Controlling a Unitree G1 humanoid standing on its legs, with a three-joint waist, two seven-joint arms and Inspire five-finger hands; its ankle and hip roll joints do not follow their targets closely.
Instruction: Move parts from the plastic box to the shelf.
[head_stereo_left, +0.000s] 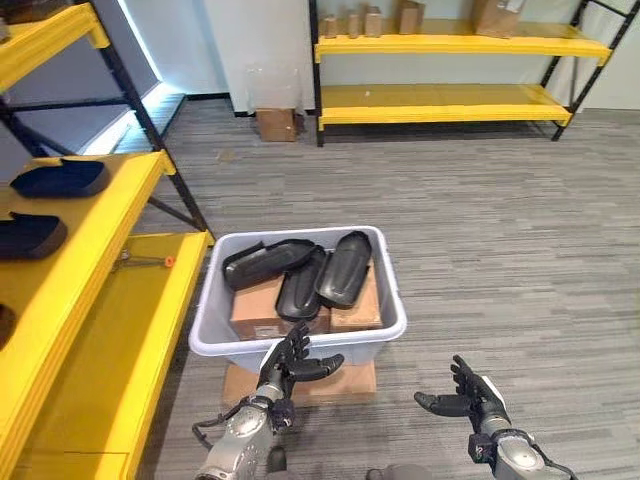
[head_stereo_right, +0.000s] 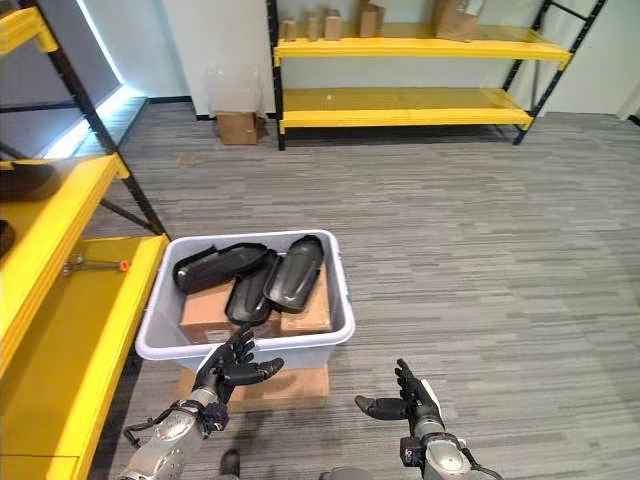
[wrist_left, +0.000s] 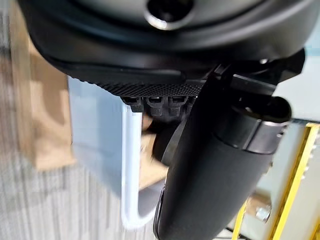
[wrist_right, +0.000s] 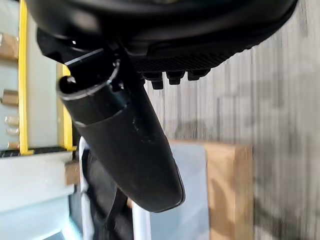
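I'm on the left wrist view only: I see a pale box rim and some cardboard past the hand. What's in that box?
Observer: Three black parts lie in the grey plastic box, resting on cardboard boxes inside it.
Operator: Where's my left hand relative to it?
Observer: The left hand is open at the box's near wall, holding nothing.
Operator: And the right hand?
Observer: The right hand is open too, over the floor to the right of the box.
Operator: Anything on the shelf yet?
Observer: The yellow shelf on the robot's left holds dark parts on its upper level.
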